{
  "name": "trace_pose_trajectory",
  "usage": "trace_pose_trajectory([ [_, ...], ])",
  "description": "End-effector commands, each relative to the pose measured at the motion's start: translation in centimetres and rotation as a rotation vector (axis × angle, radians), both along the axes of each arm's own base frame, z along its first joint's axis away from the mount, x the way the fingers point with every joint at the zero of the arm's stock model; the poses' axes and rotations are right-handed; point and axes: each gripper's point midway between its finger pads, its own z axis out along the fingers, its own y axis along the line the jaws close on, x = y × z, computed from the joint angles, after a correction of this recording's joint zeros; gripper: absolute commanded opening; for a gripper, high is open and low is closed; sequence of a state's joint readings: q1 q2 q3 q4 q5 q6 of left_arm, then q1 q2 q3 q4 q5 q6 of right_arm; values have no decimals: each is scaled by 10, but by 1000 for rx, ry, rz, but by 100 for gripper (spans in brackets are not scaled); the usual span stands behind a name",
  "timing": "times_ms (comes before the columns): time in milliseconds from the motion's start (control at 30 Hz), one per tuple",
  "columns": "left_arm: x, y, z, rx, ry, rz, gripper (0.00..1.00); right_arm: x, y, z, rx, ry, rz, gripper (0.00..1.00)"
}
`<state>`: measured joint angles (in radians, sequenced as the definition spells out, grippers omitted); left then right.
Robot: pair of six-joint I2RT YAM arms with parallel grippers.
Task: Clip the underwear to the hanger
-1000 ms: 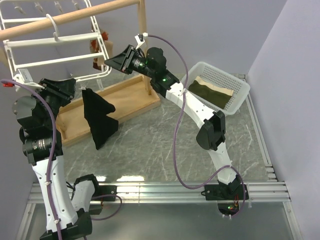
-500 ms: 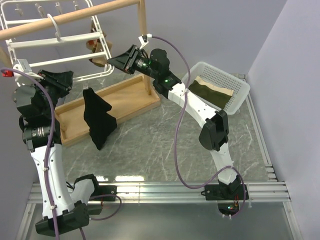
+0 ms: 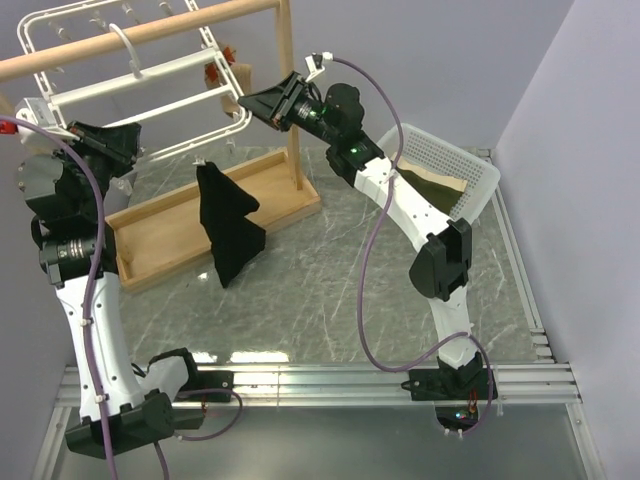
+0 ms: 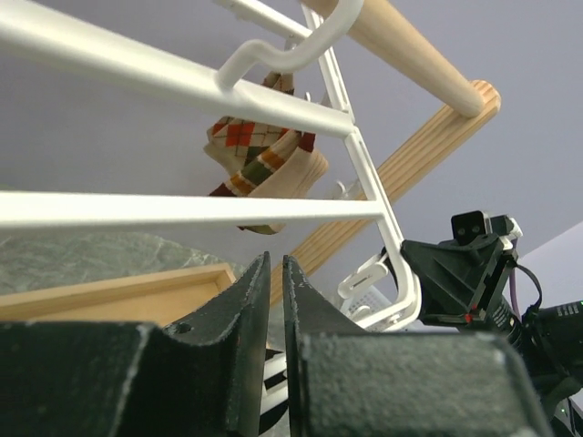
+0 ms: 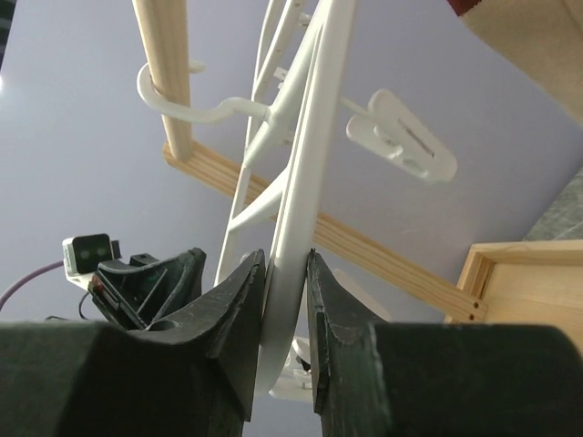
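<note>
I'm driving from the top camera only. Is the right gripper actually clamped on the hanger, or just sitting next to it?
Observer: Clamped. The right wrist view shows the right gripper pinching the hanger by its white frame rail, which runs up between both fingers.
Operator: And the left gripper, has it got anything?
Observer: In the left wrist view the left gripper has its fingers almost together. Only a sliver of gap shows at the tips, and no rail sits in it.
</note>
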<state>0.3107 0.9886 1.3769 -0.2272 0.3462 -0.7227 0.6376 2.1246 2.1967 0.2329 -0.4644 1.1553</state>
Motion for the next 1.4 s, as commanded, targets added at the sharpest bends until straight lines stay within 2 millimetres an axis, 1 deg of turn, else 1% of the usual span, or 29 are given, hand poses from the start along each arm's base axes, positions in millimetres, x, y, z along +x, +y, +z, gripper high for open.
trace_pose_trajectory([
  [0,-7,-5,36,48,-105,-21,16,-41,-31,83,117,-172,15,0],
  [33,-7,-5,40,52,-118,-19,15,-45,-34,88,123,-179,15,0],
  [100,-5,-4,40,48,-119,-20,14,-45,-35,83,117,-167,13,0],
  [133,-5,-5,44,57,-131,-22,14,-49,-39,88,123,-173,12,0],
  [167,-6,-5,47,63,-138,-23,15,-51,-36,83,115,-162,18,0],
  [200,-7,-6,50,72,-148,-26,17,-52,-35,80,107,-158,24,0],
  [233,-10,-10,57,82,-165,-40,22,-55,-34,79,99,-159,28,0],
  [267,-13,-15,59,96,-173,-66,25,-57,-30,74,91,-154,37,0],
  [333,-24,-25,67,108,-198,-108,33,-63,-22,71,80,-154,57,0],
  [400,-37,-38,68,125,-205,-168,35,-68,-17,70,80,-151,69,0],
  [467,-43,-46,55,103,-157,-208,36,-72,-14,69,79,-146,79,0],
  [500,-53,-52,52,104,-153,-228,37,-78,-9,69,79,-148,92,0],
  [567,-58,-56,33,79,-106,-242,36,-81,-6,67,76,-144,96,0],
  [600,-67,-58,23,68,-95,-242,36,-83,-5,67,75,-138,100,0],
  [667,-73,-57,8,26,-52,-216,33,-87,-3,68,74,-135,105,0],
  [700,-78,-53,-10,-13,-4,-177,30,-90,-4,71,76,-135,107,4],
  [733,-80,-51,-18,-40,22,-160,28,-92,-3,71,75,-134,111,5],
  [767,-82,-50,-26,-60,44,-146,28,-92,-3,69,72,-131,108,7],
  [800,-85,-46,-42,-90,81,-114,29,-95,-4,71,72,-129,109,10],
  [867,-87,-46,-53,-136,101,-104,29,-100,-1,67,67,-122,124,10],
  [900,-86,-44,-61,-150,111,-95,29,-104,-2,69,70,-129,128,9],
  [933,-84,-39,-62,-167,108,-63,28,-106,0,66,65,-125,135,9],
  [1000,-76,-29,-59,-171,101,-21,28,-116,3,65,62,-126,158,9],
  [1033,-72,-22,-50,-149,73,11,28,-119,6,62,54,-124,166,9],
  [1133,-57,-11,-30,-121,35,47,27,-132,12,59,47,-126,195,8],
  [1167,-49,-4,-19,-112,8,67,27,-137,15,59,50,-129,205,8],
  [1233,-41,2,-10,-96,-11,87,27,-141,16,58,45,-134,210,8],
  [1267,-33,7,-3,-91,-26,99,27,-143,17,58,46,-136,214,8],
  [1367,-24,12,11,-75,-55,103,27,-149,17,58,41,-153,220,11],
])
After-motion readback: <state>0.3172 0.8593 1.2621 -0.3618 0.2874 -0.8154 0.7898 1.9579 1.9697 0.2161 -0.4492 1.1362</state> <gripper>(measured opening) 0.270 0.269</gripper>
